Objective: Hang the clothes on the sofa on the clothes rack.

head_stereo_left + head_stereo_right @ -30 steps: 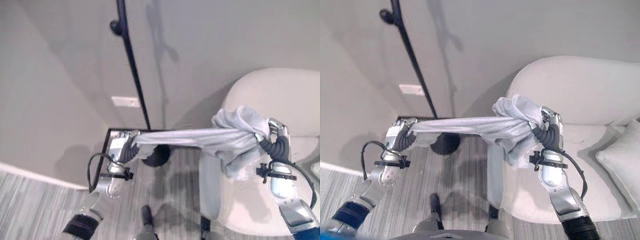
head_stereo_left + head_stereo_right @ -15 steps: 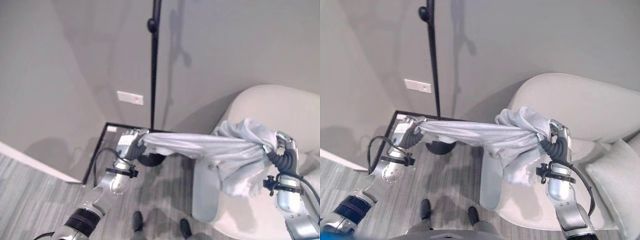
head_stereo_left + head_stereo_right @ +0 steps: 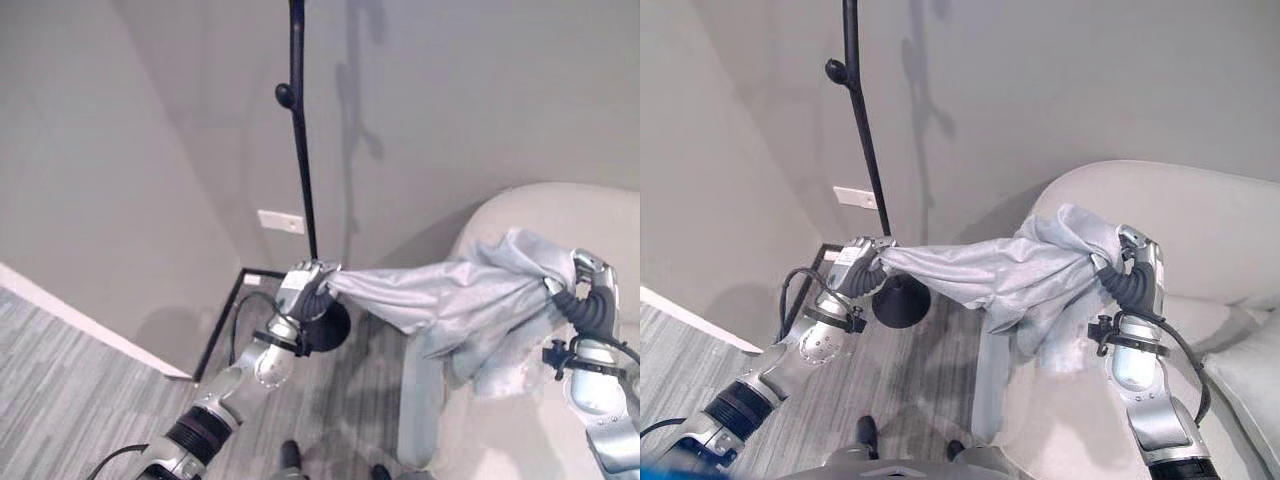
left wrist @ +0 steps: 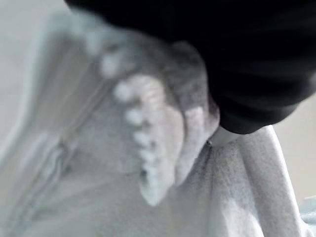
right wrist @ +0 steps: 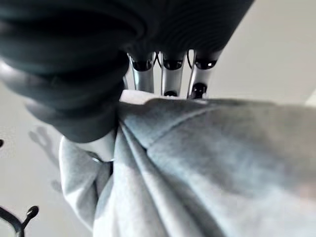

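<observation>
Both hands hold a pale grey, soft fabric garment stretched between them in the air, off the rounded cream upholstered sofa that sits to the right. The left hand grips one end of the cloth with its fingers curled round it, close to the thin black metal pole of the clothes rack standing against the grey wall. The right hand bunches the other end above the sofa's seat; its fingers curl over the folded grey cloth. Held taut like this, the garment is gathered into a narrow length, likely so it can be lifted over one of the rack's knobbed pegs. The rack's round black base sits on the striped grey carpet just below the left hand.
</observation>
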